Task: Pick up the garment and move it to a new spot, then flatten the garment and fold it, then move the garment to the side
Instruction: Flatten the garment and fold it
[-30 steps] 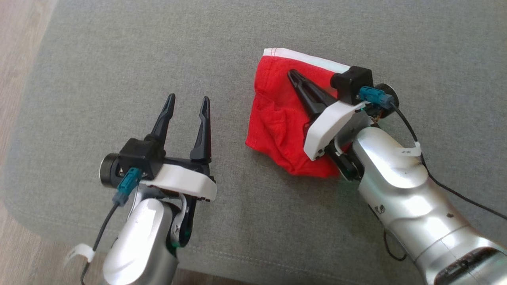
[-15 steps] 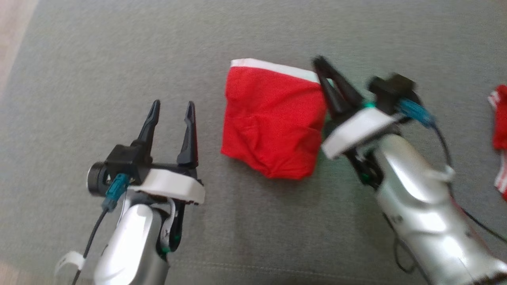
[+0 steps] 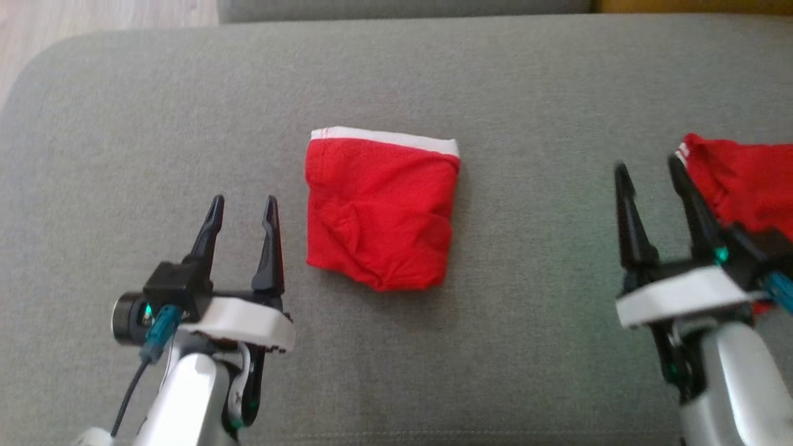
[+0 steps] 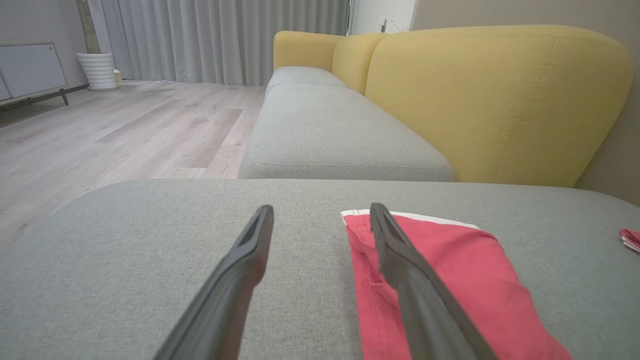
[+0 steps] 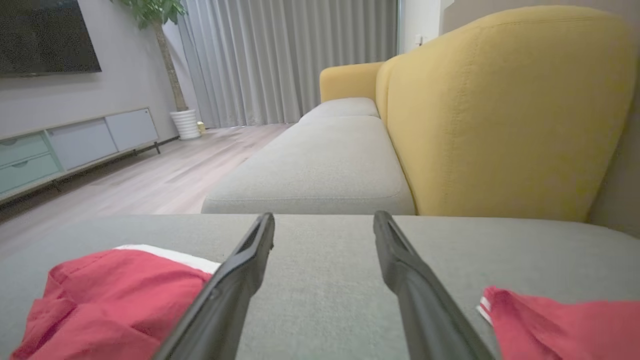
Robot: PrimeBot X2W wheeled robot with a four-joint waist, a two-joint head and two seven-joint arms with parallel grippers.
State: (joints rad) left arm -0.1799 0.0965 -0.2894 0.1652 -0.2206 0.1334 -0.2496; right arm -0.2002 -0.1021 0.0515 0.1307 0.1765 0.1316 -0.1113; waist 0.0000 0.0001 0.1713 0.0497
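The folded red cloth garment with white waistband (image 3: 381,210) lies mid grey fabric sofa cushion (image 3: 495,80), left hand (image 3: 243,201) at its 8 o'clock, right hand (image 3: 647,164) at 3 o'clock, both spread and empty; folding looks done, so moving it aside calls for pinching one edge.

The folded red garment (image 3: 381,207) lies on the grey cushion (image 3: 433,74) just beside the spread-fingered left gripper (image 3: 243,201) and well apart from the right gripper (image 3: 646,164), likewise spread and empty.

The garment (image 3: 381,210) lies on cushion (image 3: 495,74) between left hand (image 3: 243,199) and right hand (image 3: 645,162).
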